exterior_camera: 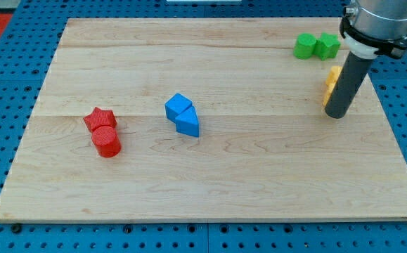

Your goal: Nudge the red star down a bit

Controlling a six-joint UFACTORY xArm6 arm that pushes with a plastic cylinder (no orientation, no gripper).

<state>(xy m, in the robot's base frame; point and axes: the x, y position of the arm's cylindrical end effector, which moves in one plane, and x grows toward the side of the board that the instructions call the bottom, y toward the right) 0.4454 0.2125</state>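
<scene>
arm's coming in from the view's top right corner, only the last bit of it showing: a grey metal cuff with a white ring under it, then the straight dark rod (349, 79) hanging off that. rod leans a touch, its lower end sitting further toward the view's left than the top. my tip (335, 114) is down at the board surface over on the view's right side, roughly mid-height in the view. nothing else of the arm shows.
</scene>
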